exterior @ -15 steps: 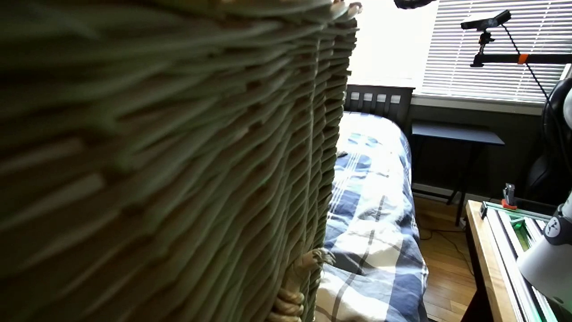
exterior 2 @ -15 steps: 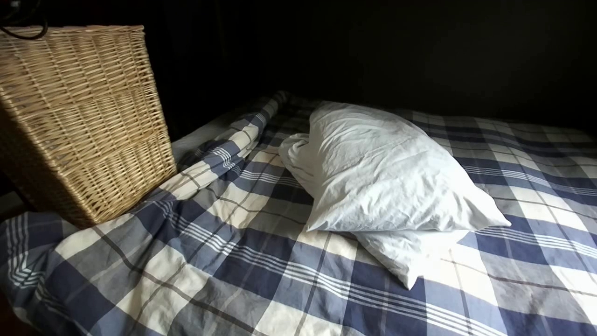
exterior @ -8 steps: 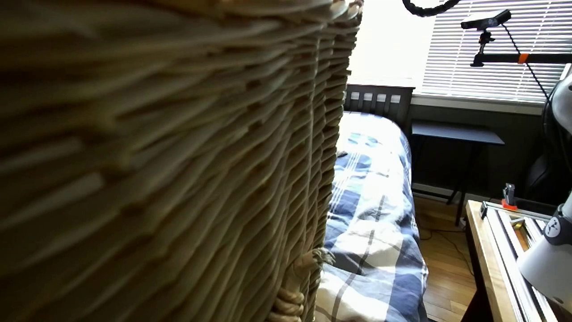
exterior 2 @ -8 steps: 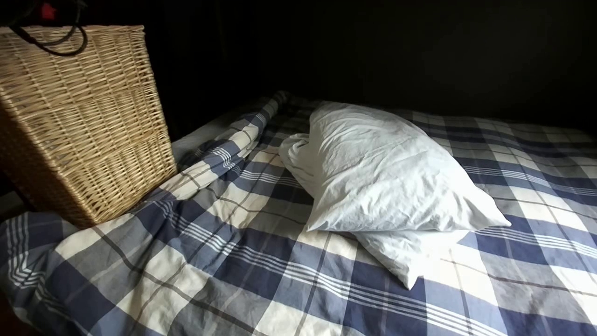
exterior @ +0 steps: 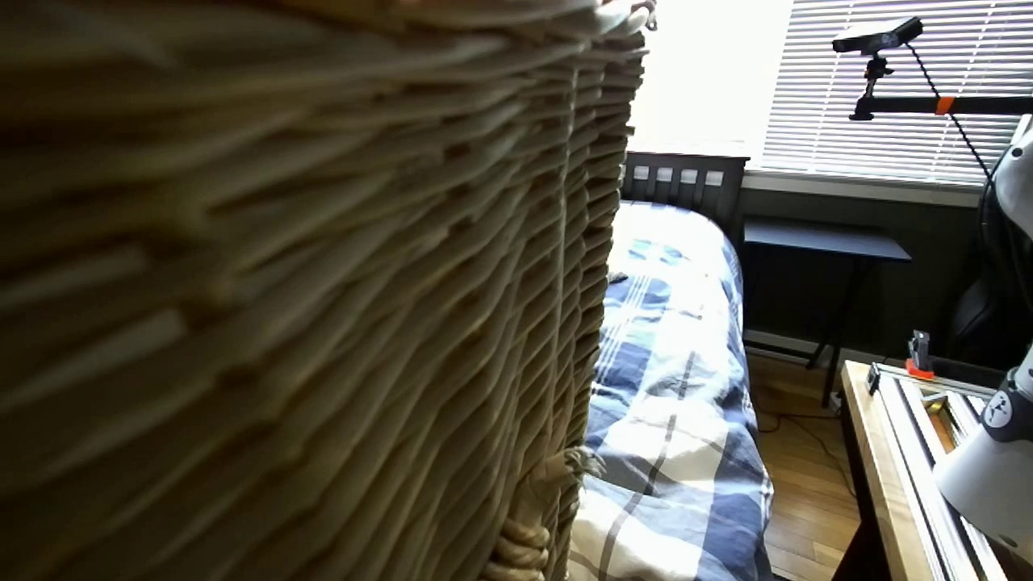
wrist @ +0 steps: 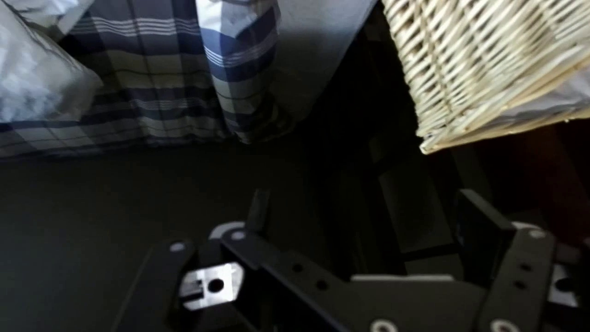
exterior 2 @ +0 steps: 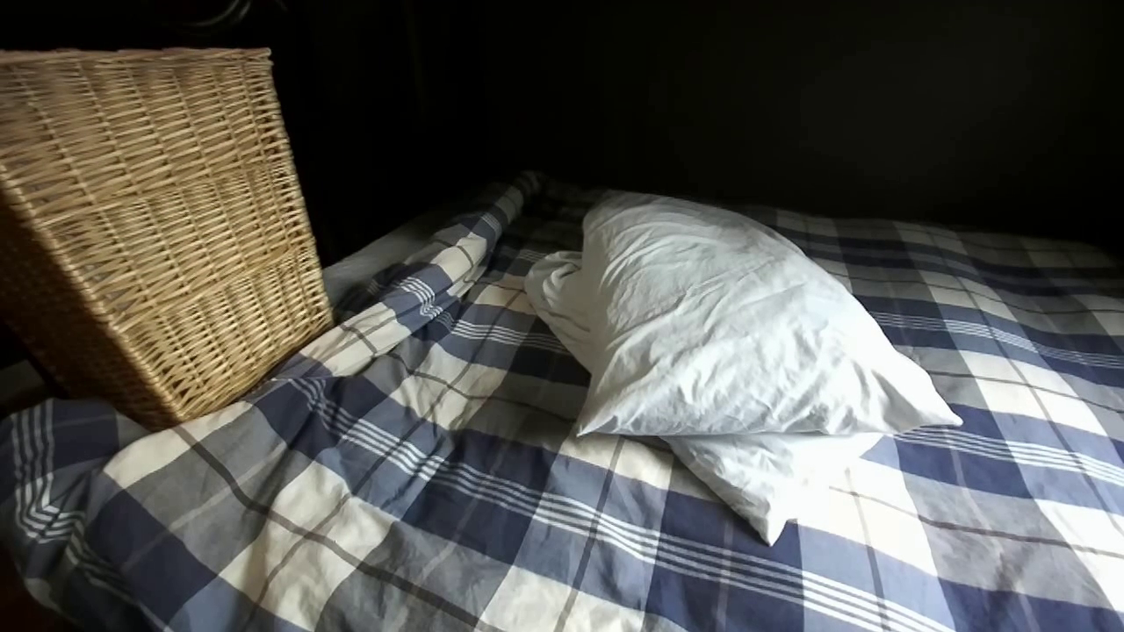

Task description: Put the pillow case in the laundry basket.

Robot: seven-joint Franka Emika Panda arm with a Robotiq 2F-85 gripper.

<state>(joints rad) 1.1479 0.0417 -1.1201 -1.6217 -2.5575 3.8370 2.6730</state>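
Note:
A white pillow in a wrinkled white case (exterior 2: 729, 307) lies on the bed, over another white pillow or cloth (exterior 2: 755, 478). Its corner also shows at the upper left of the wrist view (wrist: 41, 83). I cannot tell whether any case lies loose. The tan wicker laundry basket (exterior 2: 176, 228) stands tilted at the bed's edge. It fills the left of an exterior view (exterior: 363, 282) and sits upper right in the wrist view (wrist: 484, 55), with pale cloth or lining (wrist: 548, 99) inside. My gripper (wrist: 364, 207) is open and empty, apart from both.
A plaid blue and white bedspread (exterior 2: 421, 518) covers the bed. A wooden workbench with metal rails (exterior: 888, 484) and part of the white arm (exterior: 984, 484) are at the right. A dark side table (exterior: 823, 240) and a camera on a bar (exterior: 880, 36) are behind.
Black cables near the gripper have moved right and then up above the basket in an exterior view, leaving only a loop at the top edge. Pillow and basket have not moved.

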